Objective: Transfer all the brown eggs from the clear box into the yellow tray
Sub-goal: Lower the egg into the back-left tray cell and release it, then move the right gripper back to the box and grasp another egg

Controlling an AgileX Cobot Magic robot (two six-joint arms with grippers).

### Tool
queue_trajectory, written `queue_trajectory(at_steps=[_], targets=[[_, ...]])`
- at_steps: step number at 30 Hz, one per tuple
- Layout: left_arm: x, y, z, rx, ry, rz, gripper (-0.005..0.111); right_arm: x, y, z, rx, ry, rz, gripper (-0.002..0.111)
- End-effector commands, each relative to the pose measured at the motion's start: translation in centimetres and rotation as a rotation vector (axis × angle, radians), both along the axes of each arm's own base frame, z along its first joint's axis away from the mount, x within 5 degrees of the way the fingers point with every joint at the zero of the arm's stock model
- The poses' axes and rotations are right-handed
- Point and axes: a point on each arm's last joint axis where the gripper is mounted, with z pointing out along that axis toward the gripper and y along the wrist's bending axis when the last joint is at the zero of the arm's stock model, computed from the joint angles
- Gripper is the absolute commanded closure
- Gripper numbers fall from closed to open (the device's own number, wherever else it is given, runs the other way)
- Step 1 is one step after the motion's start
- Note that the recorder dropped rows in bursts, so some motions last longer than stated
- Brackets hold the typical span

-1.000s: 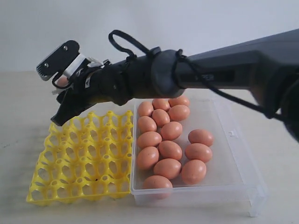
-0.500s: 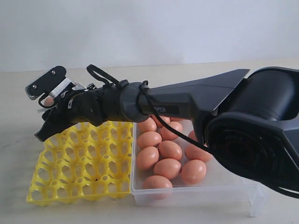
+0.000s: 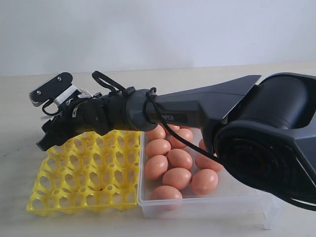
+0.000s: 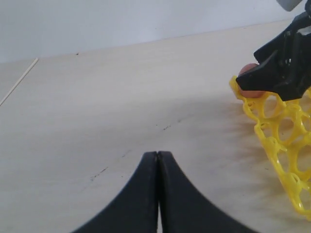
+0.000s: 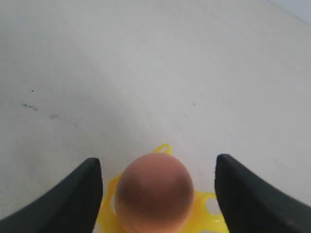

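Note:
My right gripper (image 5: 158, 162) is open over the far left corner of the yellow tray (image 3: 84, 177). A brown egg (image 5: 154, 194) sits in that corner cup between the fingers (image 5: 73, 194), with a gap on each side. The left wrist view shows the same egg (image 4: 245, 83) partly behind the right gripper's black fingers (image 4: 284, 73). Several brown eggs (image 3: 177, 159) lie in the clear box (image 3: 256, 187) to the right of the tray. My left gripper (image 4: 158, 154) is shut on nothing, well above bare table left of the tray; the exterior view does not show it.
The right arm (image 3: 197, 111) stretches across the box's far end and the tray's far edge. The pale wooden table (image 4: 97, 97) shows left of the tray. The tray's other visible cups hold no eggs.
The right arm swung left and lowered to the tray's far left corner. The egg seen between its fingers earlier now rests in the corner cup, with the fingers apart from it.

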Motion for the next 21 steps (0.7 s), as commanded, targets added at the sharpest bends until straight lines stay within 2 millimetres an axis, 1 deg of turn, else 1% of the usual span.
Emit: queue_trajectory(at_steps=[1,3,5,6,7,8,10,11,13,14,15,17,18,19,21], targets=[[0.0,0.0,0.2,-0.006,-0.019,-0.006,0.107,-0.1,0.1,0.8,-0.007,-0.016,0.016,0.043],[0.0,0.0,0.2,-0.006,-0.019,-0.006,0.107,-0.3,-0.1,2.2,-0.045,-0.035,0.048,0.045],[0.0,0.0,0.2,-0.006,-0.019,-0.006,0.107,-0.7,-0.5,4.6,-0.097,-0.058,0.086,0.049],[0.0,0.0,0.2,-0.006,-0.019,-0.006,0.107,-0.7,-1.0,6.2,-0.116,-0.071,0.094,0.051],[0.0,0.0,0.2,-0.006,-0.019,-0.006,0.107,-0.7,-1.6,7.4,-0.143,-0.063,0.095,0.053],[0.0,0.0,0.2,-0.006,-0.019,-0.006,0.107,-0.8,-2.5,9.3,-0.158,-0.038,0.073,0.054],[0.0,0.0,0.2,-0.006,-0.019,-0.006,0.107,-0.7,-4.2,11.5,-0.195,0.007,0.014,0.054],[0.0,0.0,0.2,-0.006,-0.019,-0.006,0.107,-0.8,-5.7,12.9,-0.249,0.039,-0.030,0.054],[0.0,0.0,0.2,-0.006,-0.019,-0.006,0.107,-0.7,-8.2,14.4,-0.340,0.089,-0.117,0.054],[0.0,0.0,0.2,-0.006,-0.019,-0.006,0.107,-0.6,-10.2,14.6,-0.435,0.122,-0.188,0.054],[0.0,0.0,0.2,-0.006,-0.019,-0.006,0.107,-0.7,-11.6,14.9,-0.488,0.149,-0.233,0.054],[0.0,0.0,0.2,-0.006,-0.019,-0.006,0.107,-1.2,-14.6,14.9,-0.607,0.238,-0.313,0.054],[0.0,0.0,0.2,-0.006,-0.019,-0.006,0.107,-1.5,-15.7,14.6,-0.646,0.290,-0.347,0.054],[0.0,0.0,0.2,-0.006,-0.019,-0.006,0.107,-1.8,-16.9,14.5,-0.666,0.336,-0.392,0.054],[0.0,0.0,0.2,-0.006,-0.019,-0.006,0.107,-2.1,-18.8,14.2,-0.634,0.414,-0.527,0.054]])
